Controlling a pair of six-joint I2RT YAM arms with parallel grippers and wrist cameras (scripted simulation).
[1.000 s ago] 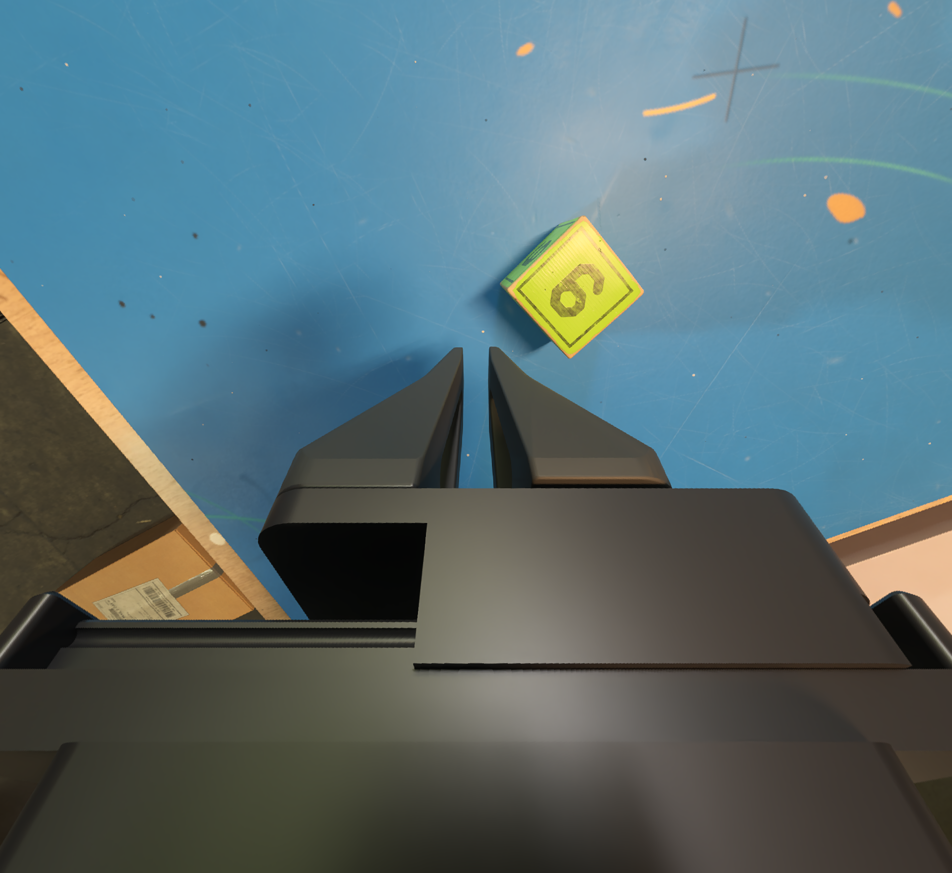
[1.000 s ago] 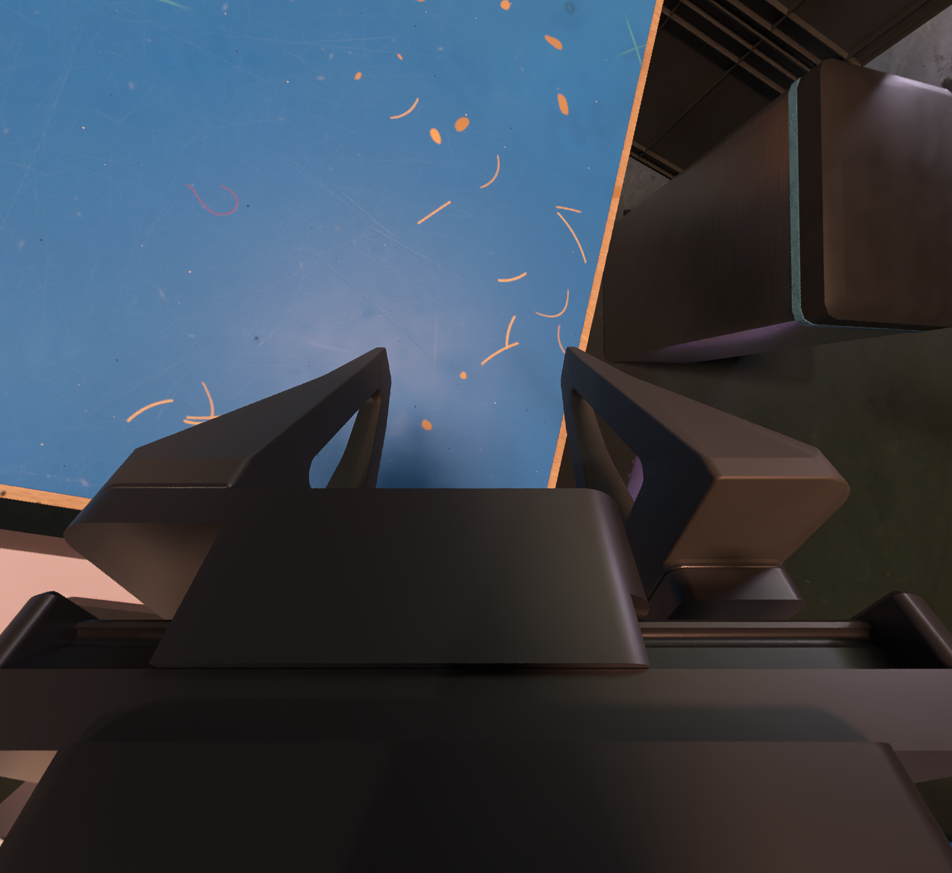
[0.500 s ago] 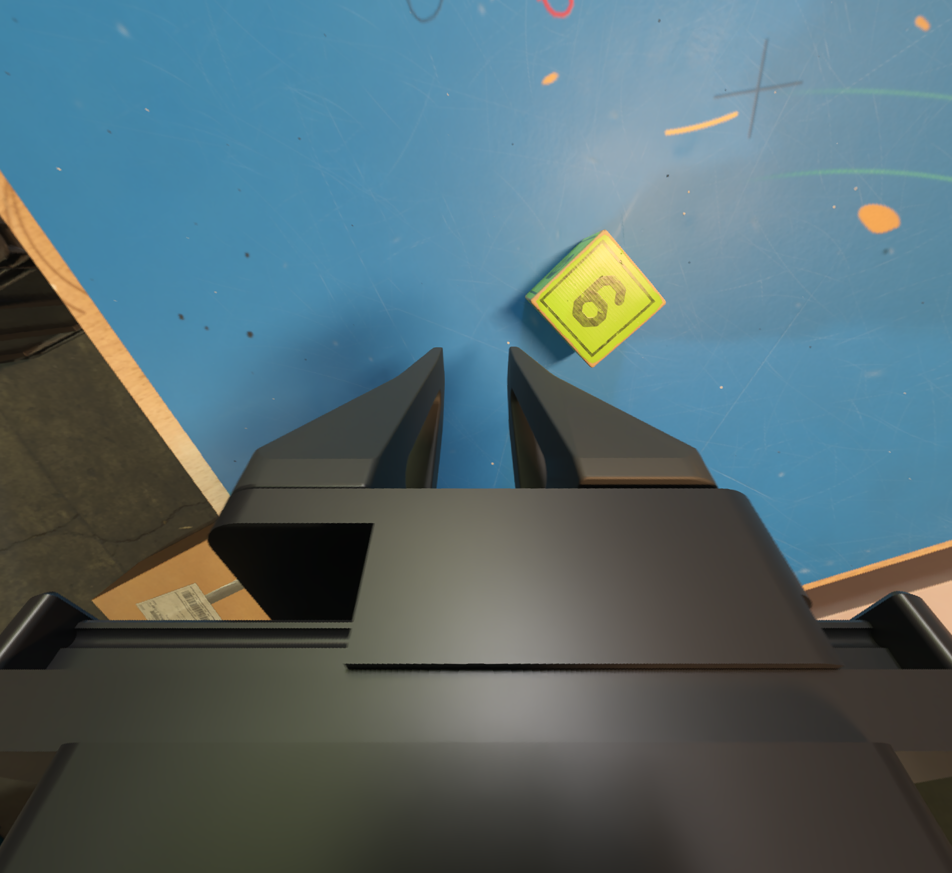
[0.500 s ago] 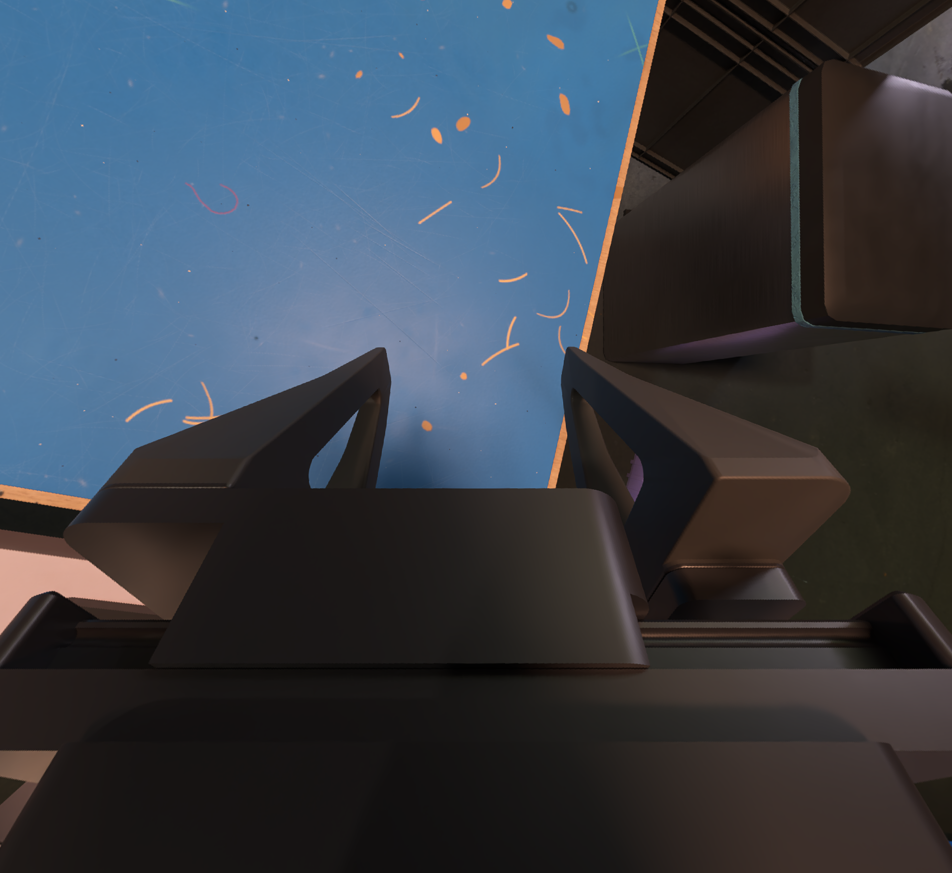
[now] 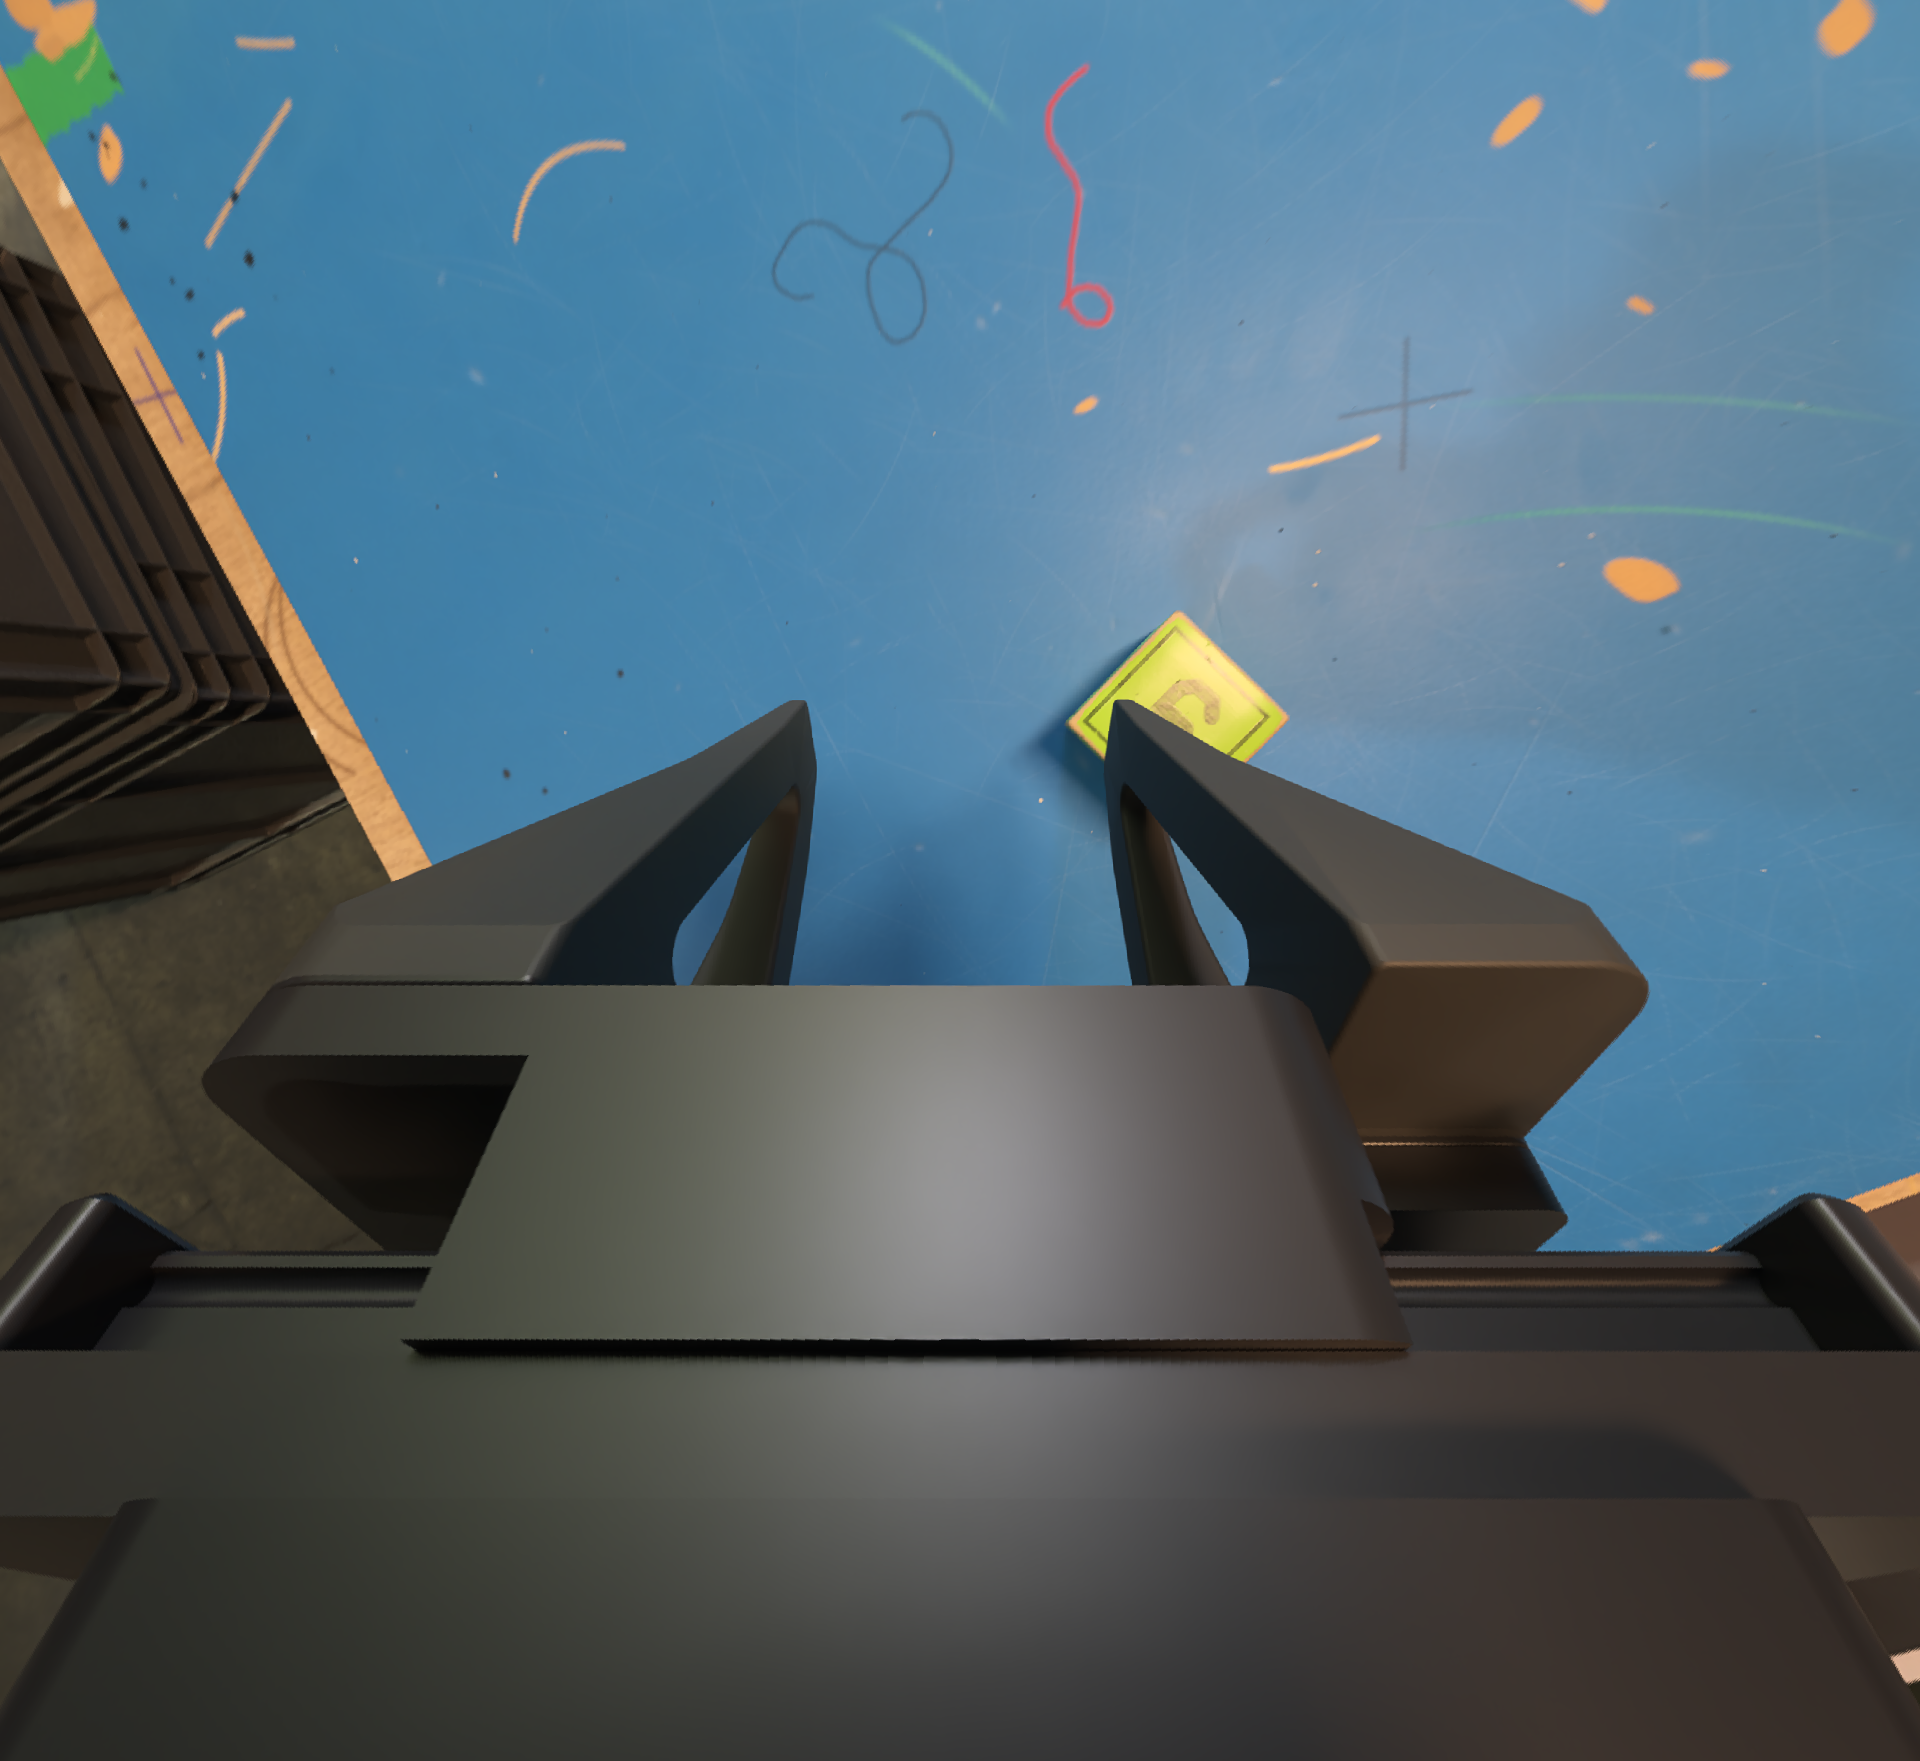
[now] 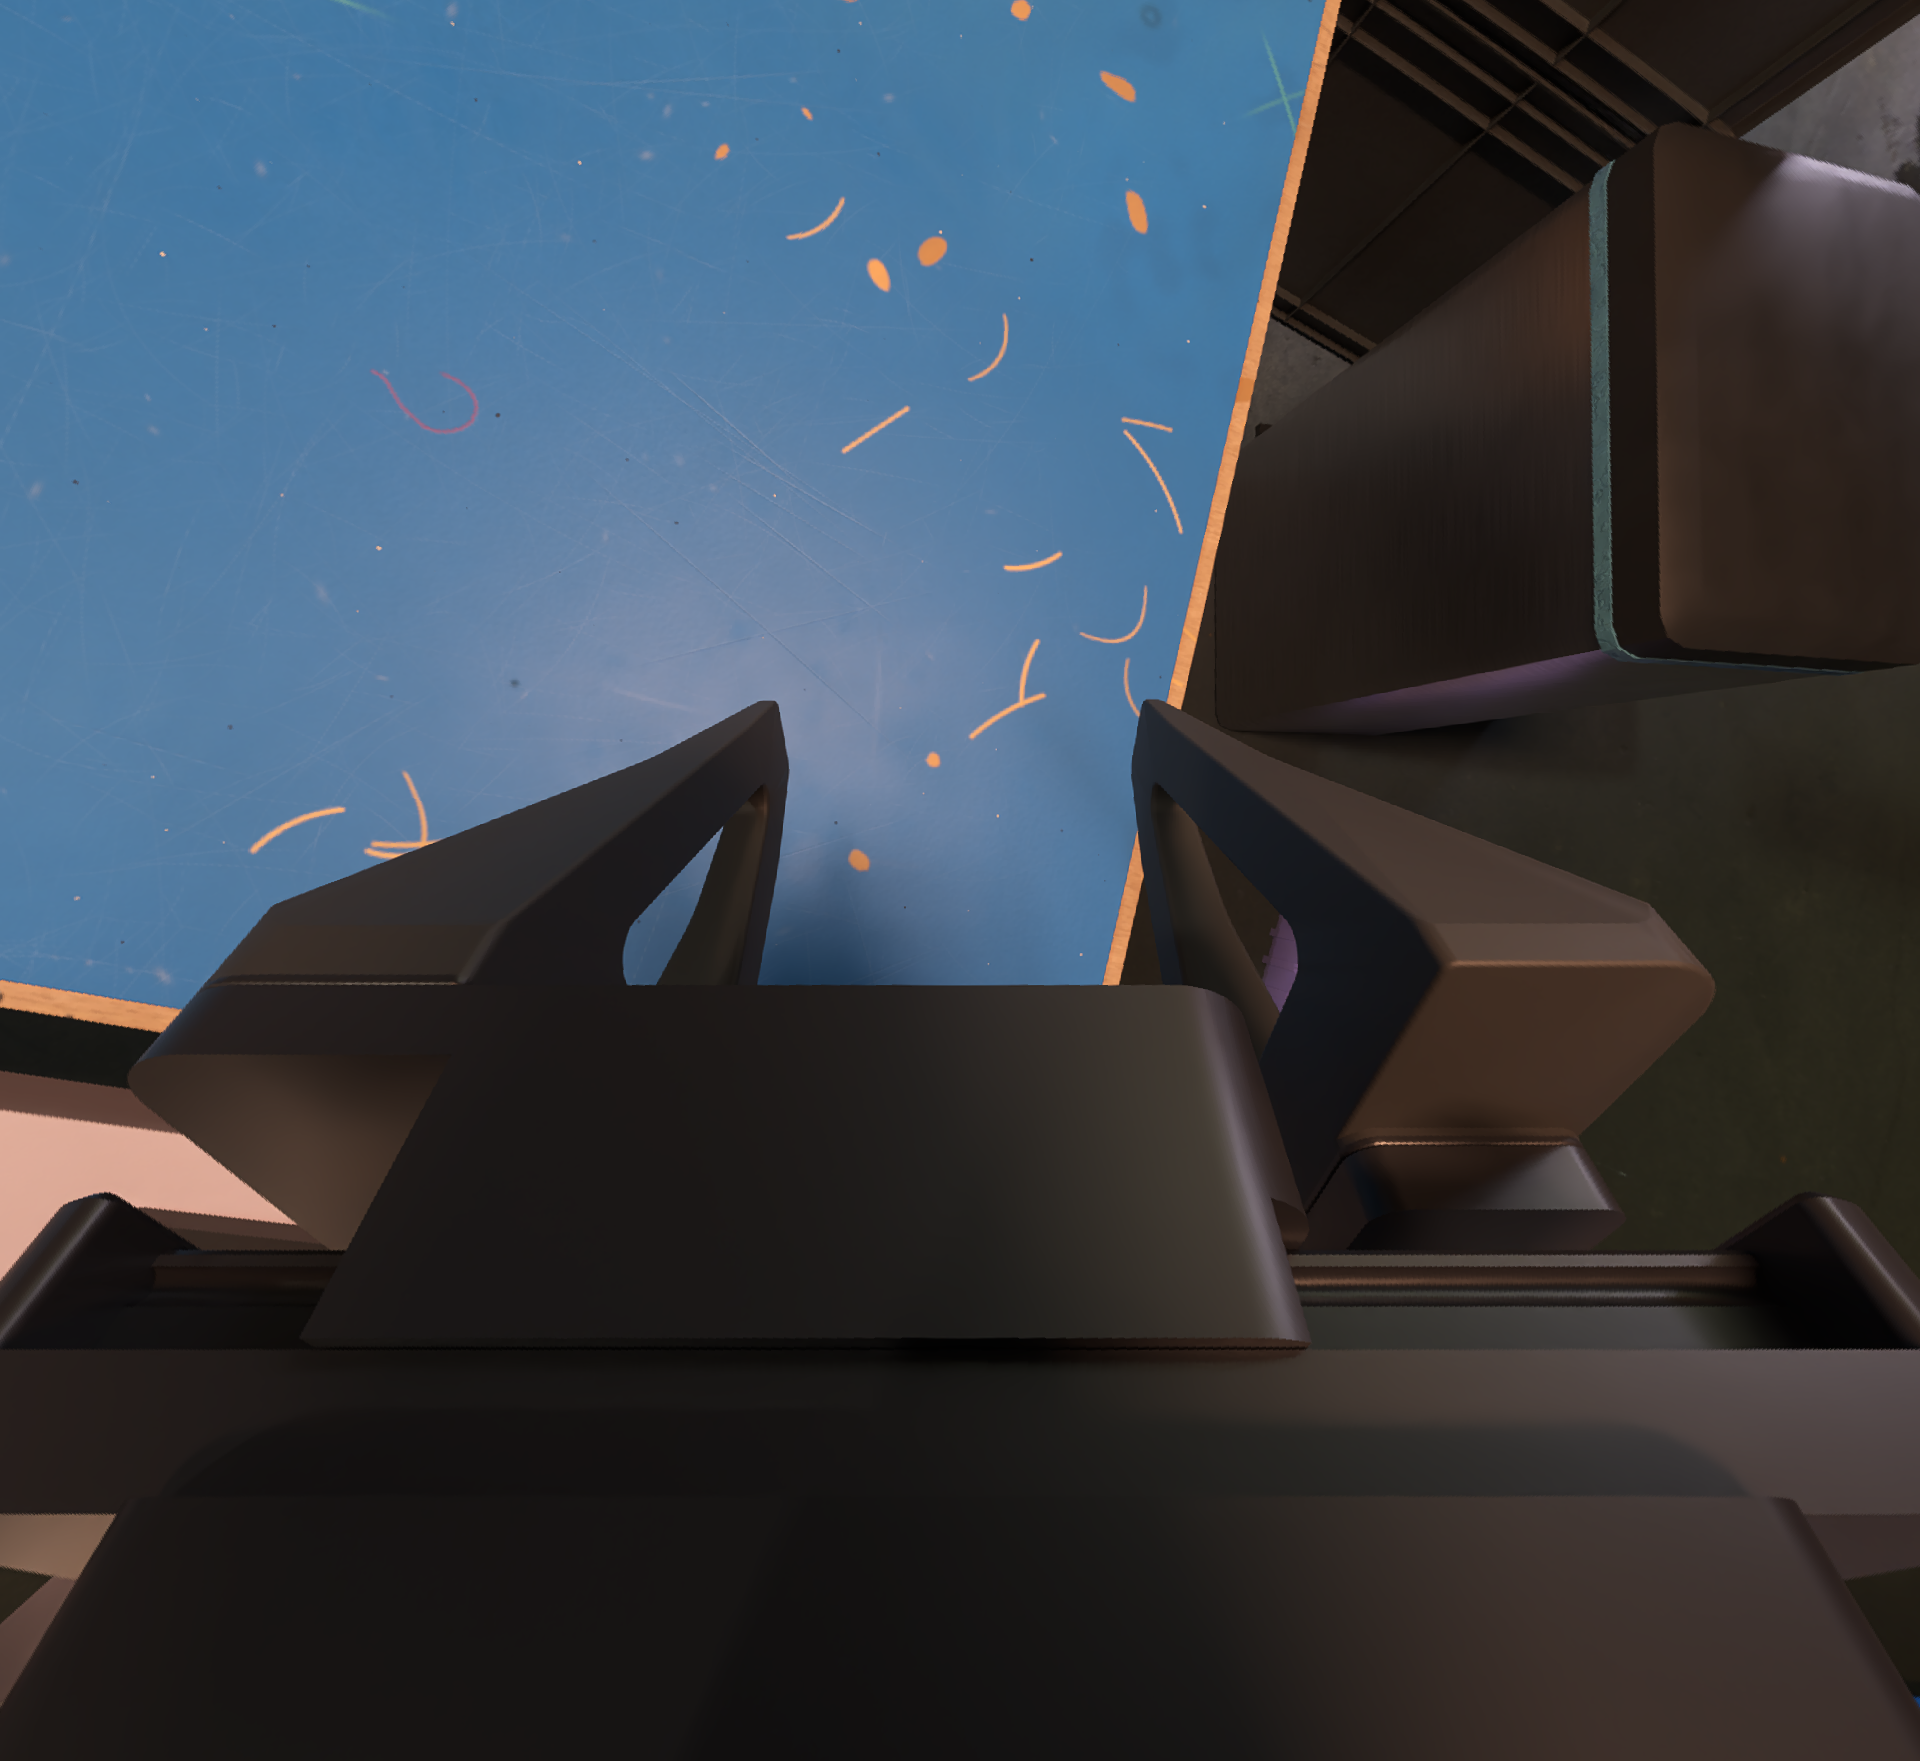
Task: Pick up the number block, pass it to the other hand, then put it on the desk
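The left end effector (image 5: 958,724) hangs above the blue surface (image 5: 623,516) with its fingers spread wide apart and nothing between them; the yellow-green number block (image 5: 1195,688) lies flat on the surface, partly hidden behind the tip of the finger (image 5: 1299,838) on the right side of that view, outside the gap. The right end effector (image 6: 958,724) also stands apart and empty over the orange-flecked surface near its wooden edge (image 6: 1236,423), with a dark boxy object (image 6: 1507,464) beyond that edge.
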